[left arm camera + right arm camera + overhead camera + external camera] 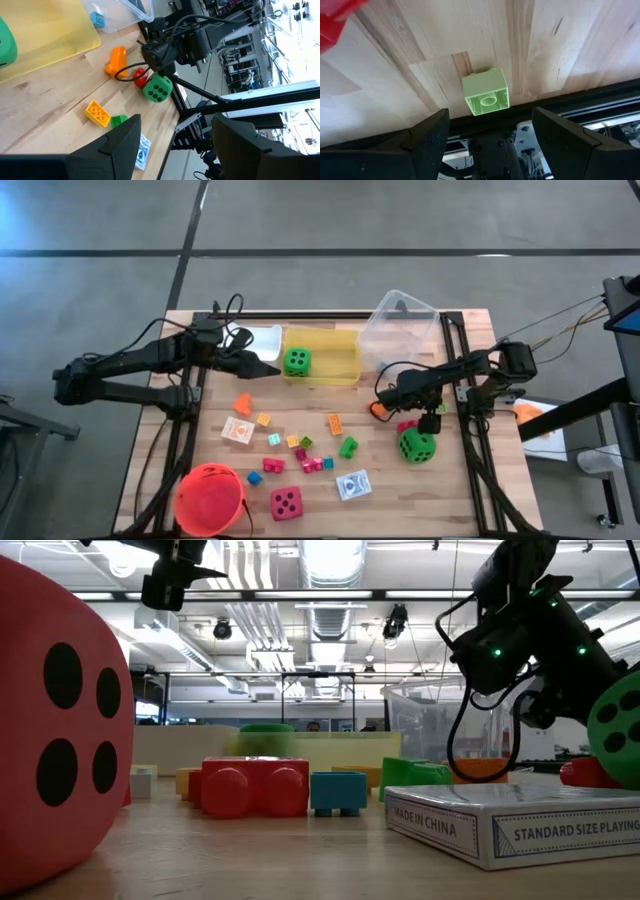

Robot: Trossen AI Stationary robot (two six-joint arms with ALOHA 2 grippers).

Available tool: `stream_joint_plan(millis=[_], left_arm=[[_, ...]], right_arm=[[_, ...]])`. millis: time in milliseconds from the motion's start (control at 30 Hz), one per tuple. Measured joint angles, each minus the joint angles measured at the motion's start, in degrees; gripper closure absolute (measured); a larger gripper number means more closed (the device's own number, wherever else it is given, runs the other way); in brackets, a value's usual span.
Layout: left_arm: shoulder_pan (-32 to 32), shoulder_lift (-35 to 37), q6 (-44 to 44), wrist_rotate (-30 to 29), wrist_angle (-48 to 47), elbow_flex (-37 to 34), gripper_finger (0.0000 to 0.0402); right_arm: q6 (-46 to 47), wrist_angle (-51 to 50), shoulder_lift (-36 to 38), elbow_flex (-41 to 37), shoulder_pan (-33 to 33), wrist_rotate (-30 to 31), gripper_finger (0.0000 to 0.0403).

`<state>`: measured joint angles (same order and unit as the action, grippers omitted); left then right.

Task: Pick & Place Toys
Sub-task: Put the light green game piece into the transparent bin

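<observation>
My left gripper is open and empty, beside the near left corner of the yellow bin; its fingers stand apart. A green die lies in that bin. My right gripper is open above a small light-green block, which lies flat on the wood by the table's right rail; the fingers touch nothing. In the high view this gripper is just above the second green die. A pink-red die lies near the front. Small bright blocks lie scattered mid-table.
An orange-red bucket stands at the front left. A clear bin stands at the back right and holds a blue block. A card box and a white card lie on the wood. Black rails edge the table.
</observation>
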<state>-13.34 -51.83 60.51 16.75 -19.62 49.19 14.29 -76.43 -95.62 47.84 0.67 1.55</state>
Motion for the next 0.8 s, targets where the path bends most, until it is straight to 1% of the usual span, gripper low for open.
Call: stream_joint_plan(millis=[333, 467, 567, 667, 800], left_arm=[[0.0, 0.0, 0.13, -0.02, 0.01, 0.0, 0.0169], [-0.02, 0.0, 0.13, -0.02, 0.0, 0.0, 0.0169], [0.0, 0.0, 0.13, -0.03, 0.03, 0.02, 0.0169], [0.04, 0.0, 0.35, -0.03, 0.09, 0.02, 0.0169], [0.07, 0.0, 0.83, -0.02, 0.12, 0.02, 0.0169]], right_arm=[[-0.09, 3.8, 0.03, -1.38, -0.02, -0.03, 0.0122], [1.51, 6.35, -0.74, -2.6, 0.23, 1.22, 0.0122], [1.85, 5.89, -0.3, -3.51, 0.22, 0.78, 0.0122], [2.9, 5.74, -0.24, -3.45, 0.27, 1.71, 0.0122], [1.97, 5.46, -0.43, -3.51, 0.24, 1.24, 0.0122]])
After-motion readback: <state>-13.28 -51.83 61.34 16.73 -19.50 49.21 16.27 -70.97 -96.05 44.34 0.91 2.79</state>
